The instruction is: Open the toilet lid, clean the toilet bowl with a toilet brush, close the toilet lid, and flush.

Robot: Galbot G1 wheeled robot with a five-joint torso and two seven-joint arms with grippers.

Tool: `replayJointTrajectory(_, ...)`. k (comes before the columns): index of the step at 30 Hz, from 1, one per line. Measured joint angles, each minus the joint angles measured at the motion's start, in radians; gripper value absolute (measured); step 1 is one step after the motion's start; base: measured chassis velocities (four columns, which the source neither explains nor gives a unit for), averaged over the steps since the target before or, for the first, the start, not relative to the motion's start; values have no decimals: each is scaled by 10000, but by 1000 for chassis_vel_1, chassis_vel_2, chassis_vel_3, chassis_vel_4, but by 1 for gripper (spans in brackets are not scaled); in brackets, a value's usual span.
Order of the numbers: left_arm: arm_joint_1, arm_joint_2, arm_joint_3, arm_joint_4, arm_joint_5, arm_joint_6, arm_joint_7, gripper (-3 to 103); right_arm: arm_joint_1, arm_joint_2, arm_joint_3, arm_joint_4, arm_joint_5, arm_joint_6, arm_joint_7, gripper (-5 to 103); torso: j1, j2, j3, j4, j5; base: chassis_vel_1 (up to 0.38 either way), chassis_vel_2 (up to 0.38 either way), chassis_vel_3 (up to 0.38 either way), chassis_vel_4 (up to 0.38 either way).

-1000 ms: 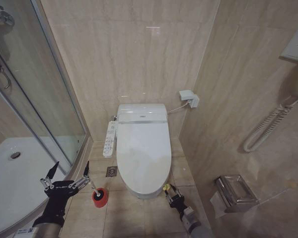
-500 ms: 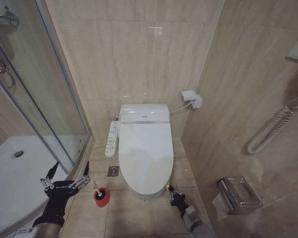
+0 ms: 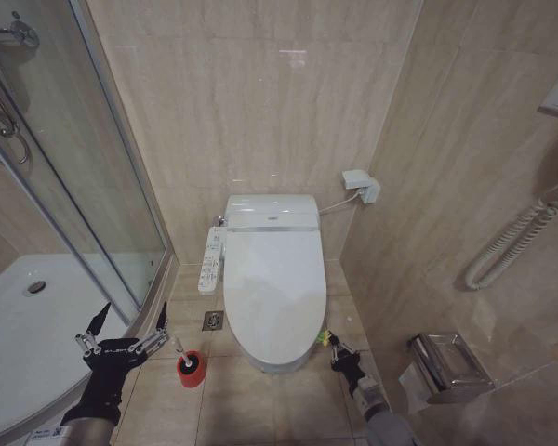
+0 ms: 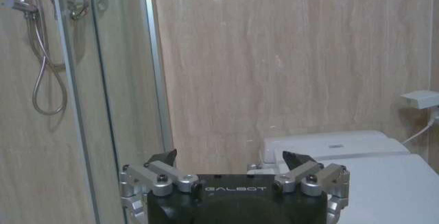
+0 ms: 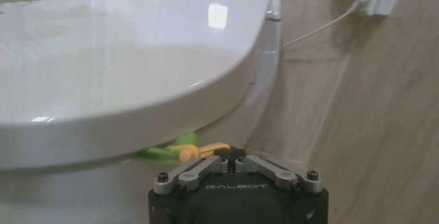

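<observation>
The toilet lid (image 3: 272,279) lies closed, glossy white, over the bowl, which is hidden beneath it. The toilet brush (image 3: 180,350) stands in its red cup (image 3: 191,369) on the floor tiles left of the toilet. My left gripper (image 3: 132,314) hovers open just left of the cup, holding nothing; in the left wrist view the left gripper (image 4: 230,158) faces the wall with the lid (image 4: 391,183) off to one side. My right gripper (image 3: 326,336) is shut on a small yellow-green object at the lid's front right edge. In the right wrist view the right gripper (image 5: 195,151) sits just under the lid's (image 5: 123,54) rim.
A glass shower door (image 3: 93,186) and white shower tray (image 3: 28,325) border the left. A control panel (image 3: 210,260) juts from the toilet's left side, with a floor drain (image 3: 213,321) below it. On the right wall are a paper holder (image 3: 446,362), a coiled cord (image 3: 511,242) and a wall box (image 3: 361,186).
My right gripper has moved right and forward, from in front of the toilet to its front right edge. The left arm has stayed put. The camera shifted slightly.
</observation>
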Motion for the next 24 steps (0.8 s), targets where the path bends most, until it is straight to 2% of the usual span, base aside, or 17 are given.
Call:
replayJointTrajectory(9, 0, 0, 0, 0, 0, 0, 0, 100, 33, 145, 451, 442, 320, -126, 336, 1, 0, 0, 1, -1, -2, 0, 0, 0, 0)
replayJointTrajectory(24, 0, 0, -1, 0, 0, 0, 0, 100, 372, 233, 1477, 2074, 1246, -725, 661, 1, -1, 0, 0, 0, -4, 0, 0, 0, 0)
